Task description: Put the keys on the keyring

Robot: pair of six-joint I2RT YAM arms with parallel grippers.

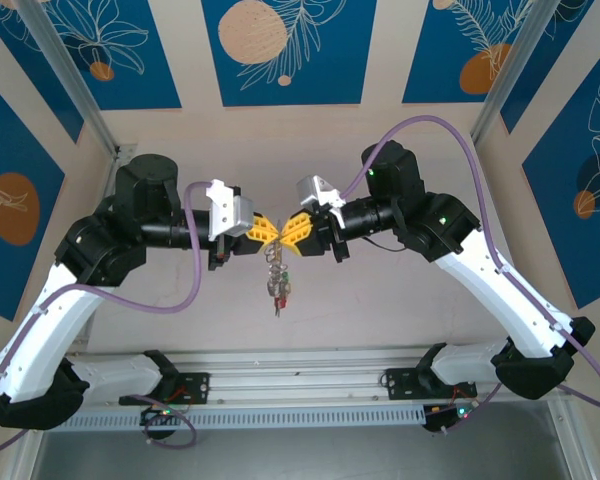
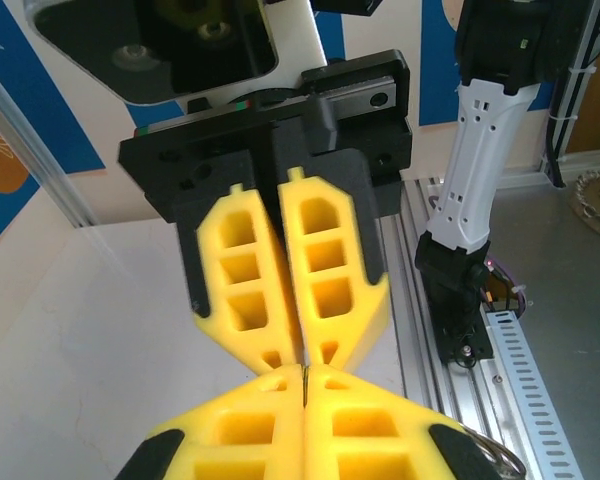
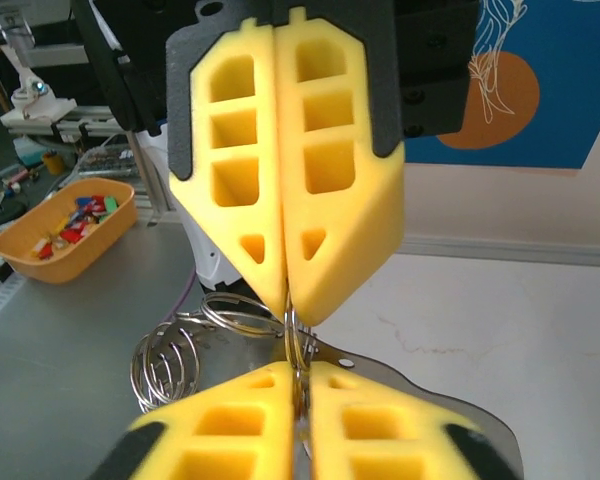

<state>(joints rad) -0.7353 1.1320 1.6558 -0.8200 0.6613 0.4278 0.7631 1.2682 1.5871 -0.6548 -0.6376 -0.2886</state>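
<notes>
Yellow-padded right gripper (image 3: pixel 302 378) meets left gripper (image 3: pixel 287 303) tip to tip, only the left clenched on the keyring (image 3: pixel 295 345) (thin wire); keys (image 1: pixel 278 285) dangle beneath, above the table (image 1: pixel 380 310)

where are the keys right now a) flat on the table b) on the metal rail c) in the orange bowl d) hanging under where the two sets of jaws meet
d: the keys dangle from the keyring pinched where the jaws meet
</notes>
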